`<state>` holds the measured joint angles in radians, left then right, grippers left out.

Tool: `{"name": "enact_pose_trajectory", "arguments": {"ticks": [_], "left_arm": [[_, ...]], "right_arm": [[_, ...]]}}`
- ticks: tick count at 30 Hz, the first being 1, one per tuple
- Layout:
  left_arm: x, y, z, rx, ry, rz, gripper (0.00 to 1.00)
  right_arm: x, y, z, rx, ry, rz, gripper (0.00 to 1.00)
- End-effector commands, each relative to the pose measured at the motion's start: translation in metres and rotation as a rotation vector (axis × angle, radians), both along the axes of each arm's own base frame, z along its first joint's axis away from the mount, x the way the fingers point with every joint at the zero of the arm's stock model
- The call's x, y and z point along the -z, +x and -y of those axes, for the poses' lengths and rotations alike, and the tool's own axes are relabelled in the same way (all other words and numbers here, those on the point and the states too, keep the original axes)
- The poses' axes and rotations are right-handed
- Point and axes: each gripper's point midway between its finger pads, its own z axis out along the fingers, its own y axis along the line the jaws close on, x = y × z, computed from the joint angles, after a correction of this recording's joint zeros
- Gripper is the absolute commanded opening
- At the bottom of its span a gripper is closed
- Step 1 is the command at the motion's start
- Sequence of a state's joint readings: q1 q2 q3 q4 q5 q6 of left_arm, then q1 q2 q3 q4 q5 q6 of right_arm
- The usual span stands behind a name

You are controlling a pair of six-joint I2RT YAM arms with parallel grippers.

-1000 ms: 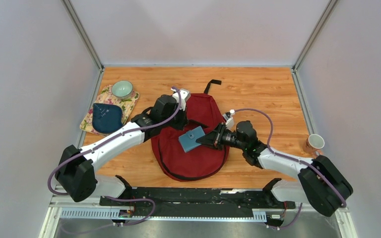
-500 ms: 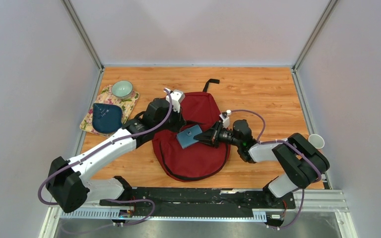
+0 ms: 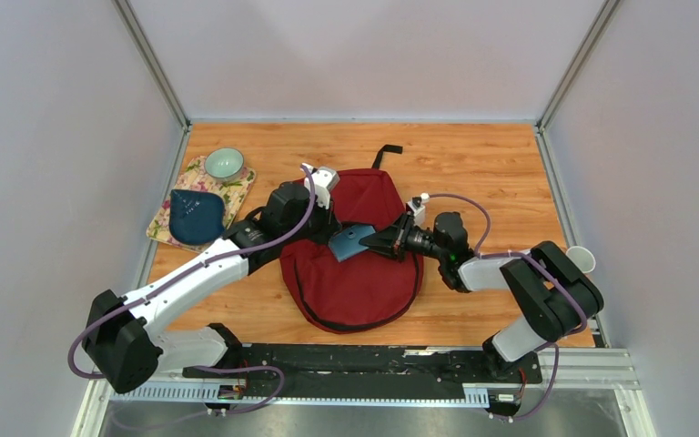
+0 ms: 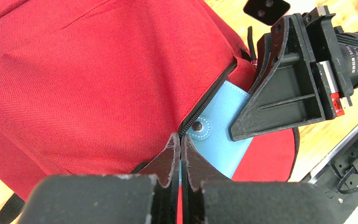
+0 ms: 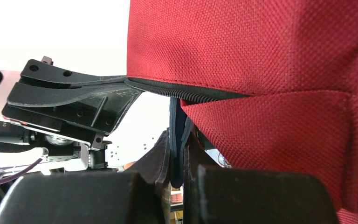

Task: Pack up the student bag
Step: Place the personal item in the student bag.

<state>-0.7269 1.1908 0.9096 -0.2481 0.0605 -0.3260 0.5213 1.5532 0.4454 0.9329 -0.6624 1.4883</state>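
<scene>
1. While the bag lies in the middle of the table, the left gripper, fully closed, pinches its zipper edge.
2. Right gripper clamps a wallet at the opening.

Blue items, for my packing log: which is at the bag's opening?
The light blue wallet in the right gripper; the dark blue pouch lies on the flowered mat.

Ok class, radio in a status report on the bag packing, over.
Left tool shut on student bag flap. Right tool shut on blue wallet, at opening. Nothing in the way.
</scene>
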Motion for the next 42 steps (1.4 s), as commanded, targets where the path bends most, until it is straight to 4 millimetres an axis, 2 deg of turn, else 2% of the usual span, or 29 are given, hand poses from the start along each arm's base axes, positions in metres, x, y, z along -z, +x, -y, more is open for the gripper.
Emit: {"name": "enact_pose_trajectory", "arguments": {"ticks": [1, 7, 10, 23, 30, 40, 42], "left_arm": [[-0.019, -0.003, 0.003, 0.034, -0.030, 0.061, 0.00], [-0.014, -0.002, 0.004, 0.042, -0.007, 0.055, 0.00], [-0.012, -0.002, 0.005, 0.048, 0.000, 0.050, 0.00], [-0.013, -0.004, 0.010, 0.082, -0.002, 0.042, 0.00], [-0.027, -0.006, 0.019, 0.111, -0.055, 0.045, 0.00], [-0.037, -0.006, 0.021, 0.108, -0.072, 0.046, 0.00], [-0.037, -0.005, 0.021, 0.107, -0.071, 0.049, 0.00]], "right_arm": [[-0.037, 0.028, 0.009, 0.094, 0.088, 0.112, 0.00], [-0.039, 0.016, 0.011, 0.050, 0.106, 0.110, 0.00], [-0.049, 0.011, 0.012, 0.022, 0.139, 0.116, 0.00], [-0.065, 0.039, 0.034, 0.116, 0.175, 0.154, 0.00], [-0.049, 0.048, 0.034, 0.170, 0.066, 0.183, 0.00], [-0.056, 0.056, 0.005, 0.212, 0.023, 0.236, 0.00], [-0.046, 0.058, -0.001, 0.211, -0.013, 0.203, 0.00]]}}
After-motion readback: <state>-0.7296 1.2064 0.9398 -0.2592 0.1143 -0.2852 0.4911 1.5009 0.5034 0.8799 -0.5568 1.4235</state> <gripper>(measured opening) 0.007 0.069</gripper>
